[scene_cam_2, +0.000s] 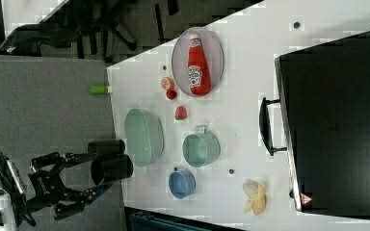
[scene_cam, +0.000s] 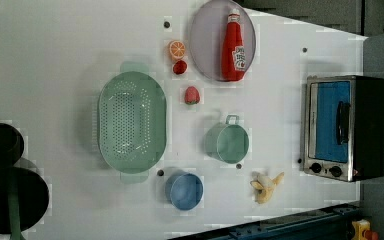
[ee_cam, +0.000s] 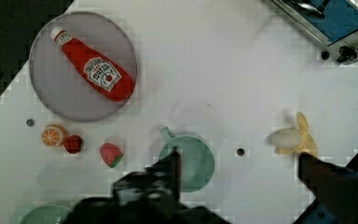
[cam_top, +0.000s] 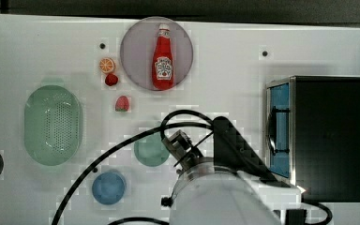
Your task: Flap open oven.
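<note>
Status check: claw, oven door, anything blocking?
Claw open, empty, above table. Boxy silver-framed toaster oven, blue-tinted door shut, handle untouched. Peeled banana near its knobs, clear of door.

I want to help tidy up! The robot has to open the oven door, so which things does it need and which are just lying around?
For the job:
- boxy black-topped toaster oven with blue door
- its dark bar handle
- robot gripper, open

Just lying about:
- red ketchup bottle on grey plate
- green colander
- green cup
- blue cup
- peeled banana
- orange slice
- strawberry
</note>
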Tool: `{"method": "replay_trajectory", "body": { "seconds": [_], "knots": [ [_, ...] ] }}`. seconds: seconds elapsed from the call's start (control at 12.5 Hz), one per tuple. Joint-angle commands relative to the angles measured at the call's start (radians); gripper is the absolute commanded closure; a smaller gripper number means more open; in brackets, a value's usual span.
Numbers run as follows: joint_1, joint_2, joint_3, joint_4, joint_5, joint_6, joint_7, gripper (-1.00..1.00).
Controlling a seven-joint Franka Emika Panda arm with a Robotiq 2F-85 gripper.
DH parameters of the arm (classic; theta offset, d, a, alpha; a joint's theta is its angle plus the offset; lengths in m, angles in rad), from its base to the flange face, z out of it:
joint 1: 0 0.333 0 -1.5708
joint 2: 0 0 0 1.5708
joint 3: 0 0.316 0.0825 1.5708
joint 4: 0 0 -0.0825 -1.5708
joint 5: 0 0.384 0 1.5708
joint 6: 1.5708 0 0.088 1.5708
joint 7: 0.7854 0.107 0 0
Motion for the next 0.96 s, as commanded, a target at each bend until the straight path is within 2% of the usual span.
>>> {"method": "replay_trajectory", "body": {
  "seconds": [0.08,0.32,0.4,0.64,0.96],
  "knots": [
    [-0.017,0.066,-0.004,-0.019,0.009,-0.018,0.032,-0.15],
    [-0.027,0.067,-0.012,-0.028,0.008,-0.018,0.032,0.55],
    [-0.03,0.068,-0.02,-0.033,0.005,-0.015,0.03,0.65],
    [-0.038,0.079,-0.056,-0.064,-0.008,0.012,-0.077,0.65],
    [-0.061,0.11,-0.136,-0.112,-0.013,0.073,-0.399,0.65]
  ]
}}
